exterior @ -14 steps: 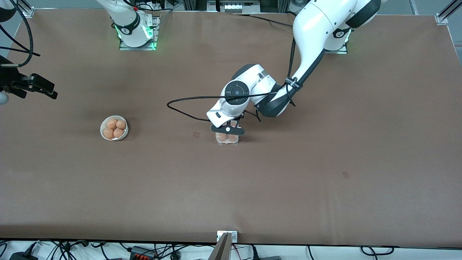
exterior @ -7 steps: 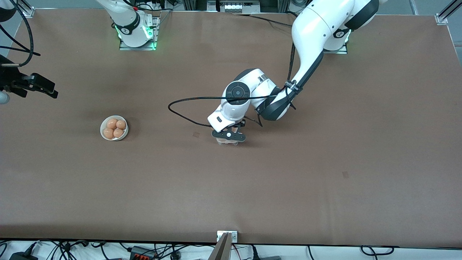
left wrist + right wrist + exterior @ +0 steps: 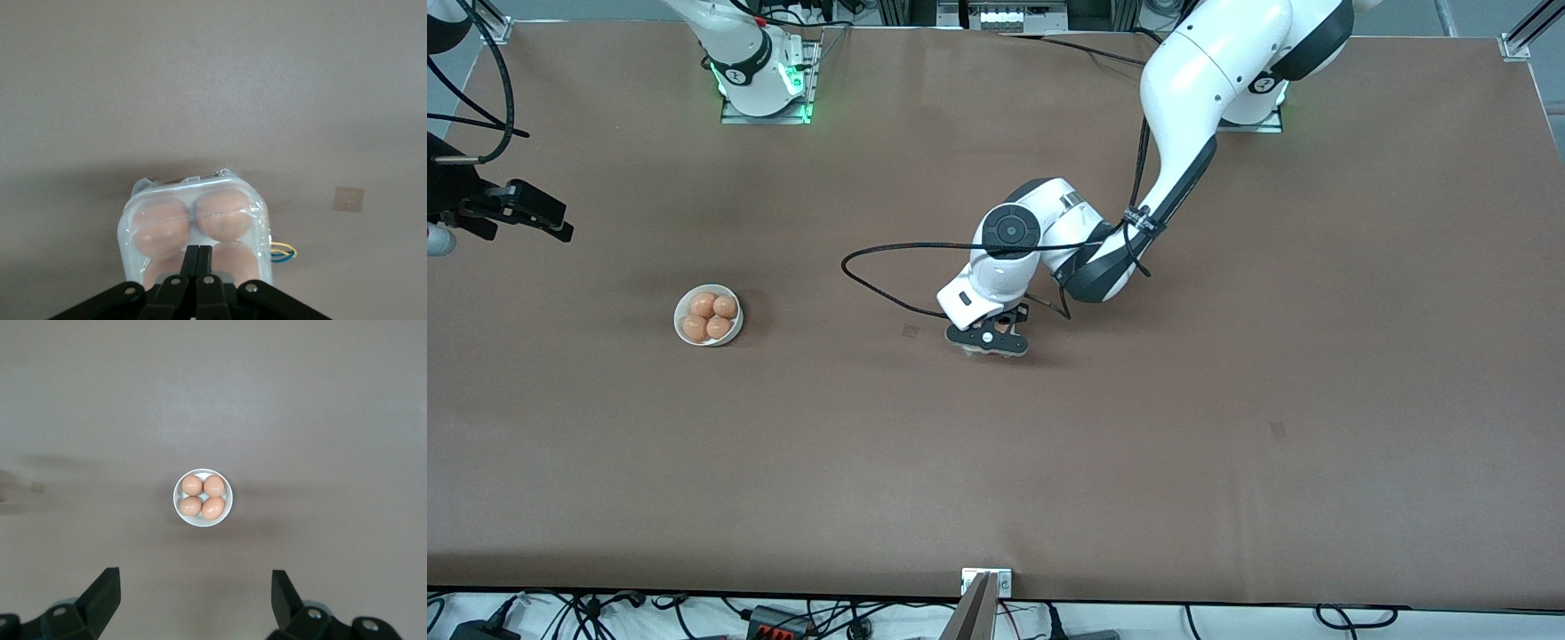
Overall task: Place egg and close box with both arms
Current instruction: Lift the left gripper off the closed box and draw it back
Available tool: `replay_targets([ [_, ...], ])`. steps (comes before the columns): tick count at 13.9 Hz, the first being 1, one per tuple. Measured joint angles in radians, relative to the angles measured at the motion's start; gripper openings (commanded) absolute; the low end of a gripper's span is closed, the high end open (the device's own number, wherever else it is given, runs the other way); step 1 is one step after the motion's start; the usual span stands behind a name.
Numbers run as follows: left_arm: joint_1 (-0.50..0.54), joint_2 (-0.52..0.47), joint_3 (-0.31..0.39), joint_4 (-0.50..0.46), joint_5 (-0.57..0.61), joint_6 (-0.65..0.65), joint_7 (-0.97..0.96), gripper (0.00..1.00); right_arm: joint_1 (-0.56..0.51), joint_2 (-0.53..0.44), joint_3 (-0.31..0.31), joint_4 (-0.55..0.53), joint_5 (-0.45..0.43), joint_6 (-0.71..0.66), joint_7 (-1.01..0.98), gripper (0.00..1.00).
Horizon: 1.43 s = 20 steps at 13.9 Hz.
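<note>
No legible text, labels, brands or numbers anywhere on the arms, the box, the bowl or the surface.

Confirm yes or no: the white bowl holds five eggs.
No: the right wrist view shows the white bowl holding four brown eggs, packed two by two.

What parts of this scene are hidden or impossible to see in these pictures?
- Front view: the box is almost wholly covered by the left gripper above it.
- Left wrist view: the closed fingers and the picture's edge hide part of the box, so only two eggs show fully.
- Front view: the right gripper sits at the picture's edge, the arm's wrist cut off.
- Whether the lid has latched cannot be told.
</note>
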Motion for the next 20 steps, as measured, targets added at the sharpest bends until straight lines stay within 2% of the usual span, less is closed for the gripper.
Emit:
replay_targets([
  [8,-0.002,-0.001,0.001,0.019,0.020,-0.003,-0.003,0.00,0.000,0.000,0.000,0.000,0.000,0.000,0.000,1.00],
  [11,0.036,-0.030,-0.004,0.044,0.019,-0.045,-0.007,0.00,0.000,0.000,0.000,0.001,0.000,0.000,0.000,1.00],
  [16,0.121,-0.144,-0.011,0.051,0.018,-0.210,0.003,0.00,-0.001,-0.003,0.000,0.016,0.000,0.000,0.000,1.00],
  [20,0.209,-0.222,-0.012,0.019,0.004,-0.316,0.172,0.00,-0.001,-0.006,0.000,0.016,0.000,0.000,0.000,1.00],
])
